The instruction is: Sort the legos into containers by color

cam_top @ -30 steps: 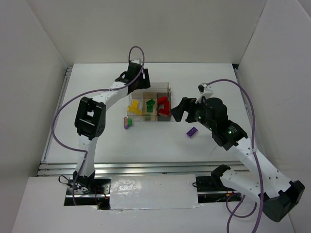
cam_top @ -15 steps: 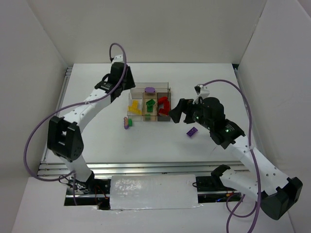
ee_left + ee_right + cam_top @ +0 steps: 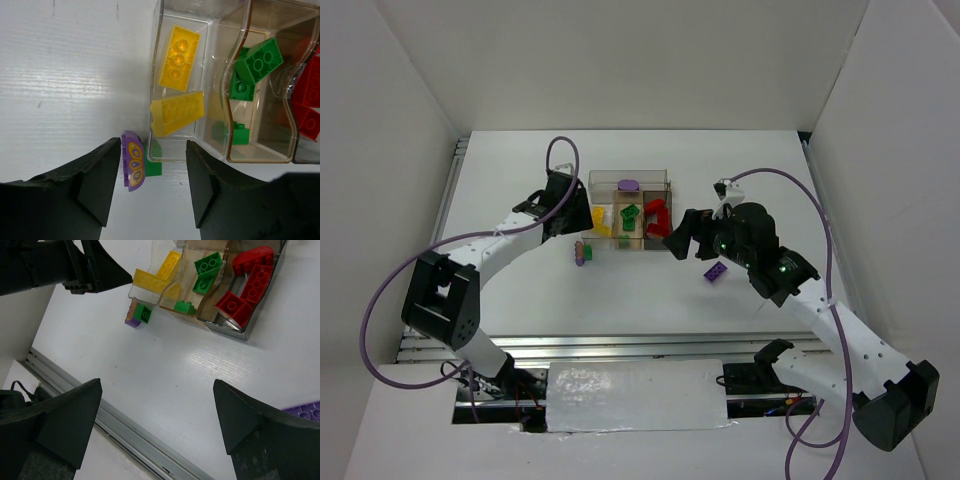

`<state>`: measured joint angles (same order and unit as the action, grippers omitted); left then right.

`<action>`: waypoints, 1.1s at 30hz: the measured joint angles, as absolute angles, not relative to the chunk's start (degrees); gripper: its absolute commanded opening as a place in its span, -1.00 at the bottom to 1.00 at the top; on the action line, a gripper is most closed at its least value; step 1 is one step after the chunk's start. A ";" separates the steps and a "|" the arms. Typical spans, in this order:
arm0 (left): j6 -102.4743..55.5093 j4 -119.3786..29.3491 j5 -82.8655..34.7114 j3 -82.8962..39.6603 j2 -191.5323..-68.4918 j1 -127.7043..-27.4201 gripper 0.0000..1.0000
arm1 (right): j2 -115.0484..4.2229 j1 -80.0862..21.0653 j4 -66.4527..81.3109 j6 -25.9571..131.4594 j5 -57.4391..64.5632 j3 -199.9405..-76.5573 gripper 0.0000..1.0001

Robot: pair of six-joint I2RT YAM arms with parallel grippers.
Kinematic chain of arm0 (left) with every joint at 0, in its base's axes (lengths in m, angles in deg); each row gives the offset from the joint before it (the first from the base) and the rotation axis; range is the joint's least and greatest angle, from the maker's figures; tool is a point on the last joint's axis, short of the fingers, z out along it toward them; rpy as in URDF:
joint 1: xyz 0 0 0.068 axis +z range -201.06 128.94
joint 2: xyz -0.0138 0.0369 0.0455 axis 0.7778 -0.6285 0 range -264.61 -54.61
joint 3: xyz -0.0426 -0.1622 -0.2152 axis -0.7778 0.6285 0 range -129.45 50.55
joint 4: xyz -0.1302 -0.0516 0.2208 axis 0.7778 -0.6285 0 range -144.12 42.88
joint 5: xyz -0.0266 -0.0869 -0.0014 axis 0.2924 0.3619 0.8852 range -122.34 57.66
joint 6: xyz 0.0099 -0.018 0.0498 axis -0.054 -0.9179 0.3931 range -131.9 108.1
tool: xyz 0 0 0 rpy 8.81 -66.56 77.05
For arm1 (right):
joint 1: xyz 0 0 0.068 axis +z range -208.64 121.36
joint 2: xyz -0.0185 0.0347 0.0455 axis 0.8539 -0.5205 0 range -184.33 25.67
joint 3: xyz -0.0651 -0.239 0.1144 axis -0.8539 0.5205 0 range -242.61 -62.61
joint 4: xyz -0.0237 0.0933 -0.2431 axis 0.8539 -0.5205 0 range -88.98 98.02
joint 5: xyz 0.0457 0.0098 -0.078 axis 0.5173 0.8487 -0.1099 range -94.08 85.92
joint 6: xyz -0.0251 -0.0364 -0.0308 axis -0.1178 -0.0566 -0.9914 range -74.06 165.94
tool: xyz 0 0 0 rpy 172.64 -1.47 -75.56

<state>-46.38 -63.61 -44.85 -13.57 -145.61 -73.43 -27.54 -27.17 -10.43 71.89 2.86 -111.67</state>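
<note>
Beside the bins [image 3: 151, 60], green brick [image 3: 154, 164] partly behind purple oval [image 3: 133, 161]

L arm is swinging away from the rear wide compartment [image 3: 655, 176], uncovering a purple piece [image 3: 628, 185] inside. L gripper [image 3: 154, 150], jaws narrowing, is now hovering by the purple oval lego [image 3: 133, 161] & green brick [image 3: 153, 164]. R gripper [image 3: 676, 233] is holding still by the bins.
</note>
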 measured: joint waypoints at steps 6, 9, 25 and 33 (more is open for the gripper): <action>-46.38 -60.88 -41.79 -13.59 -147.44 -73.37 0.03 | -27.11 -27.17 -10.46 71.87 2.82 -111.67 0.99; -46.43 -60.02 -40.15 -13.59 -149.00 -73.37 -0.03 | -26.91 -27.17 -10.46 71.87 2.80 -111.67 0.99; -44.52 -50.30 -34.82 -20.74 -155.36 -72.43 0.30 | -27.02 -27.17 -10.50 71.85 2.77 -111.30 0.99; -44.07 -52.31 -42.08 -21.28 -154.66 -71.77 0.68 | -27.13 -27.17 -10.56 71.83 2.36 -111.30 0.99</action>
